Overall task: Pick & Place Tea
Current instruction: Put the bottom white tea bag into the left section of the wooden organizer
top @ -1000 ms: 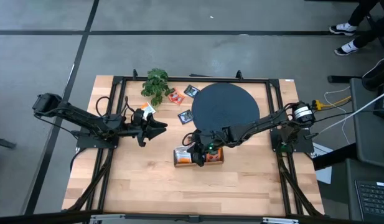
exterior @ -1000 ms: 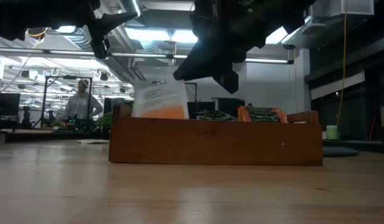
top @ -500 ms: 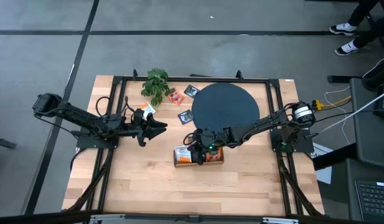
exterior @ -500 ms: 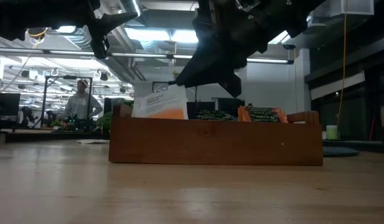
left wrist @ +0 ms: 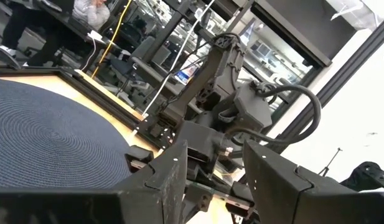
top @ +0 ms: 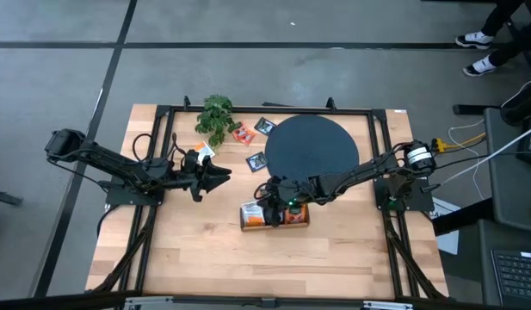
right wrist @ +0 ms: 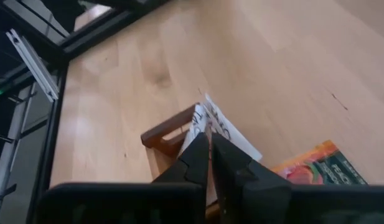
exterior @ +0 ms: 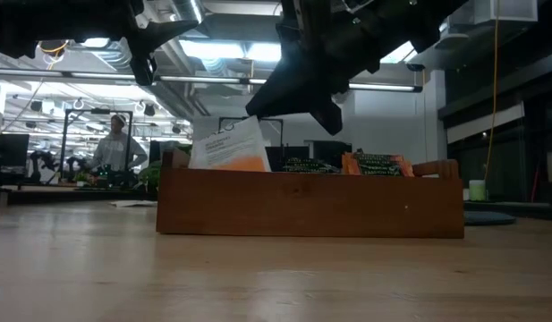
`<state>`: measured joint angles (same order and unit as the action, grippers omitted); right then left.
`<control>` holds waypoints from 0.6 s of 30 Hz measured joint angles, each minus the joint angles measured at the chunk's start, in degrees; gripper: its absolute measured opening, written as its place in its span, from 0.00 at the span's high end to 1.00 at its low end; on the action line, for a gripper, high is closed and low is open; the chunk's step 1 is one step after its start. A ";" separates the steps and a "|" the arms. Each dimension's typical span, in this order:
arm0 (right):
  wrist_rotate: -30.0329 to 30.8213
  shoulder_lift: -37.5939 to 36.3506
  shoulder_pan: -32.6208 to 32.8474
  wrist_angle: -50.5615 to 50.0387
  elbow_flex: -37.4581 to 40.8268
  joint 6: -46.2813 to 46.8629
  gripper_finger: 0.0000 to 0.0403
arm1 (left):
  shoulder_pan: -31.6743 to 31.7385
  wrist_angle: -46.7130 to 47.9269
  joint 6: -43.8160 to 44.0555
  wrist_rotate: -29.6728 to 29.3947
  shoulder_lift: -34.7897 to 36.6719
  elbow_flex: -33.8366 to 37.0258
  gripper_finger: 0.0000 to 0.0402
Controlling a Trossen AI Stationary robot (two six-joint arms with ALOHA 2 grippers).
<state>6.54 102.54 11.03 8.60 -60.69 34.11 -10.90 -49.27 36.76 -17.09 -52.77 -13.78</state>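
A wooden box (top: pixel 275 216) stands on the table near the black disc (top: pixel 312 146). Tea packets (exterior: pixel 374 165) stand in it. At its left end a white and orange tea packet (exterior: pixel 229 147) sticks up, tilted, its lower part inside the box. My right gripper (exterior: pixel 251 114) is just above that end, almost shut at the packet's top. An orange packet (right wrist: pixel 316 168) lies beside it in the box. Loose tea packets (top: pixel 243 133) lie on the table near the plant (top: pixel 216 116). My left gripper (top: pixel 219 176) hangs open over the table's left half, touching nothing. My right gripper has the white and orange packet's upper edge (right wrist: pixel 205 118) running into the narrow slit between its two fingertips (right wrist: pixel 195 152), a pinch at their free ends. The fingers slant down from the table's right side. The packet stands tilted, its lower part resting in the box's left end.
The black disc lies at the far side of the box. A leafy plant and several loose packets (top: pixel 256 160) lie far left of the disc. The black frame (top: pixel 162 120) runs around the table's edges. A person (exterior: pixel 117 148) stands in the room behind.
The white and orange packet still stands tilted, and its lower part stays in the box. My right gripper has tipped slightly at the packet's top without leaving its place.
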 joint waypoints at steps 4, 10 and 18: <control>0.11 0.00 0.00 1.39 0.00 -0.09 0.99 | 0.00 0.01 0.01 0.01 0.00 0.00 0.62; 1.98 0.00 0.00 1.47 0.00 0.08 0.93 | 0.00 0.00 0.00 0.01 0.00 0.00 0.62; -4.67 0.00 -0.03 1.20 0.00 1.83 0.89 | 0.00 0.01 0.15 0.01 0.00 0.00 0.62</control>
<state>1.87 102.54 11.00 9.80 -60.69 35.94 -10.90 -49.26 36.91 -17.08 -52.77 -13.78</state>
